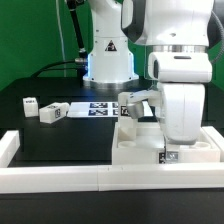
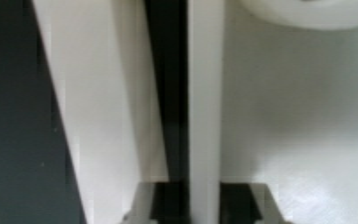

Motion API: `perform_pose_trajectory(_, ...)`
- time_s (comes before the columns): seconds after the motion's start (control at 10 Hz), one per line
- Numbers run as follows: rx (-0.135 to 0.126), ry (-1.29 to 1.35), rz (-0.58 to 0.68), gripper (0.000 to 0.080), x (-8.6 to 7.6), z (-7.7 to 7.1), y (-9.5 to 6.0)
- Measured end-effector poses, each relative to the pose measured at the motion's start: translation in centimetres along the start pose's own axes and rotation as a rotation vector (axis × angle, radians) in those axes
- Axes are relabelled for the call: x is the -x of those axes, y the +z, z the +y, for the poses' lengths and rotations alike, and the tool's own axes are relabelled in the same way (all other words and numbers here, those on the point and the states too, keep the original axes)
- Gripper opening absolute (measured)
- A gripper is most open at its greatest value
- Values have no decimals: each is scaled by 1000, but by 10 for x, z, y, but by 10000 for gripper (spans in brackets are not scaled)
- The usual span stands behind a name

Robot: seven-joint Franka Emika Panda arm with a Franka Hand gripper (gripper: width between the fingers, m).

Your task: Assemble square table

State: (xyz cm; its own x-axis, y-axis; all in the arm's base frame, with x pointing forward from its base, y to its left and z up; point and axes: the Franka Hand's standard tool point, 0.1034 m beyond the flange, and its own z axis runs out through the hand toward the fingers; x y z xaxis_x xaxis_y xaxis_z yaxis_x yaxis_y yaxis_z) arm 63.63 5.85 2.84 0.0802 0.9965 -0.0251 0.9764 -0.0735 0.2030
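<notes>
Leg blocks [image 1: 49, 114] lie loose at the exterior view's left, their axis too small to tell. Marker board [image 1: 95, 108] sits mid-table. Gripper [image 1: 170, 153] is clenched low on the edge of the square tabletop [image 1: 135, 142], which is beside the border wall [image 1: 100, 180]. Legs are well apart from the gripper, toward the view's left.

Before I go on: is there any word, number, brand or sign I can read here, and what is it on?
No readable word, number or brand in either view.
Marker board: black-white patterns only, no letters.
Two loose legs: black-white tags, too small to make out.
Small tag low on the white part under the arm: too blurred to read.
Wrist view: nothing printed shows.
</notes>
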Motion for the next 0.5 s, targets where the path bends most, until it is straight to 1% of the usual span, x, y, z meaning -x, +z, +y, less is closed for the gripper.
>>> perform_pose_trajectory(0.1,23,-11,5,67,-1,0,0)
perform_pose_trajectory(0.2,15,-8,1,70,0,0,0)
perform_pose_trajectory(0.4,14,-7,1,70,0,0,0)
perform_pose_trajectory(0.5,16,-8,2,70,-3,1,-1)
